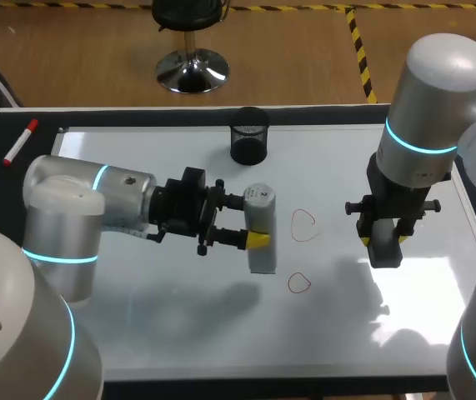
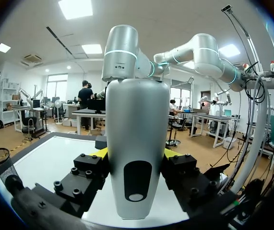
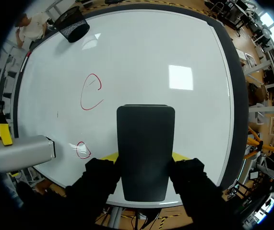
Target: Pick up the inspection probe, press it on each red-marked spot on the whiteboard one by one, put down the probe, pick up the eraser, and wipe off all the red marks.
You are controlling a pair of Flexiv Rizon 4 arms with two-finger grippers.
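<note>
1. Inspection probe (image 1: pixel 260 229) hung pinched in the left gripper (image 1: pixel 248 219), just beside the red marks (image 1: pixel 303 225).
2. Right gripper (image 1: pixel 385 240) pinched the eraser (image 1: pixel 385 252) above the whiteboard (image 1: pixel 179 308).
3. Risk — held so level, its tip might skid and smear ink.

mesh cup (image 1: pixel 249 136) behind red marks (image 1: pixel 304 225), probe (image 1: pixel 260 229) beside

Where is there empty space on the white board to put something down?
The near strip of the whiteboard, this side of the red marks, is bare. So is the far part right of the mesh cup. The middle is crowded: probe, both marks, eraser.
</note>
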